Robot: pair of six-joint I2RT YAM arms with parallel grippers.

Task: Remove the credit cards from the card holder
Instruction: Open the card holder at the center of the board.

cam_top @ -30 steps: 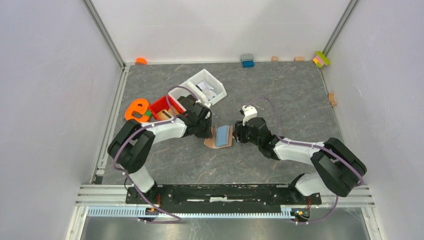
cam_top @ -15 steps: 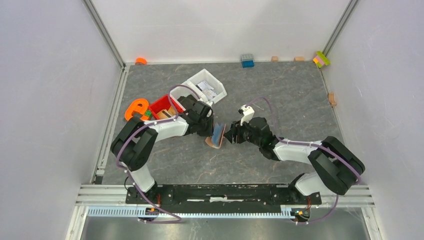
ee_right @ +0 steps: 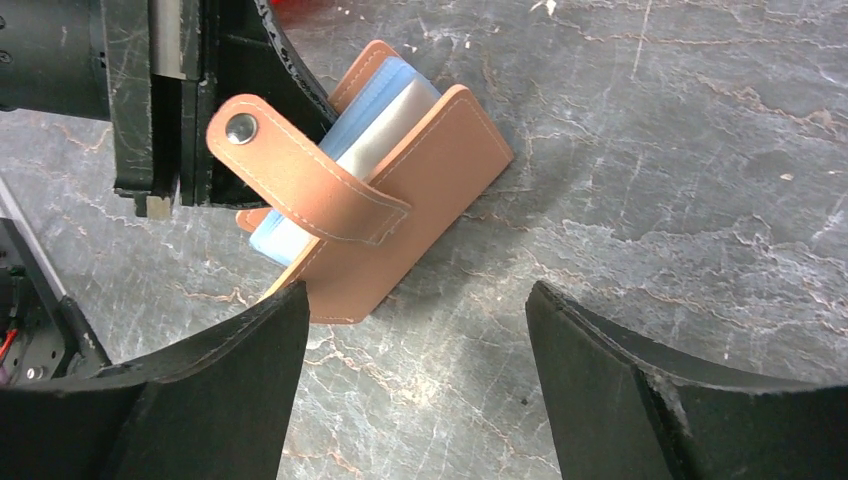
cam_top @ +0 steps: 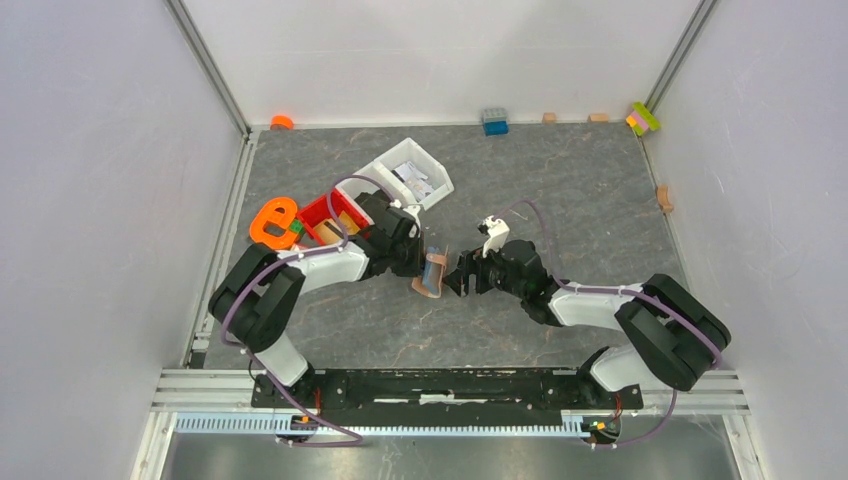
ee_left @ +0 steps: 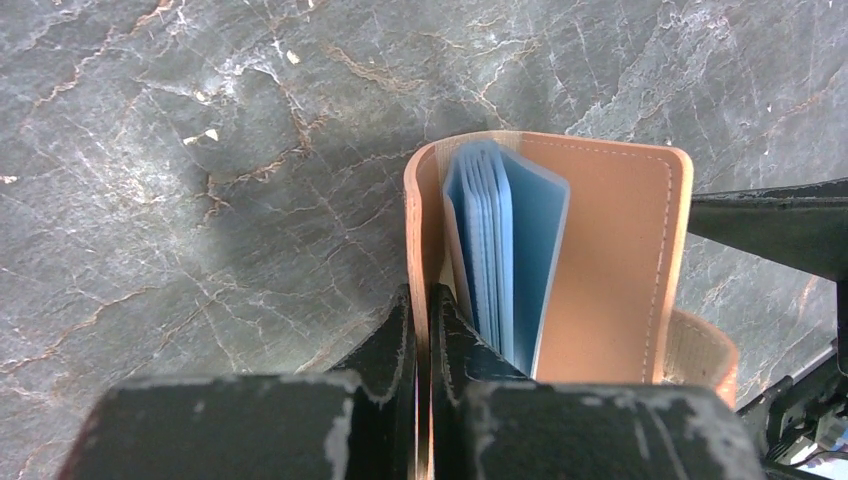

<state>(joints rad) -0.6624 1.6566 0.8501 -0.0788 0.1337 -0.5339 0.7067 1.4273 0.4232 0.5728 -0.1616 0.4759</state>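
The tan card holder (cam_top: 432,272) stands on edge on the table, half open, between my two grippers. My left gripper (cam_top: 420,262) is shut on one cover of the card holder (ee_left: 610,260), a finger (ee_left: 395,330) on each side of the leather. Several thin pale blue layers (ee_left: 500,250), credit cards or sleeves, I cannot tell which, show between the covers. In the right wrist view the card holder (ee_right: 420,190) leans against the left gripper, its snap tab (ee_right: 300,175) lying over the blue stack (ee_right: 380,130). My right gripper (ee_right: 415,300) is open just short of it, holding nothing.
A red bin (cam_top: 325,212) and a white bin (cam_top: 405,172) with packets sit behind the left arm, an orange piece (cam_top: 272,220) beside them. A blue block (cam_top: 494,121), small wooden blocks (cam_top: 664,197) and a coloured block (cam_top: 643,118) lie along the far and right walls.
The card holder went from wider open to standing on edge, half folded. My right gripper let go of its cover and opened wide. The left grip is unchanged.
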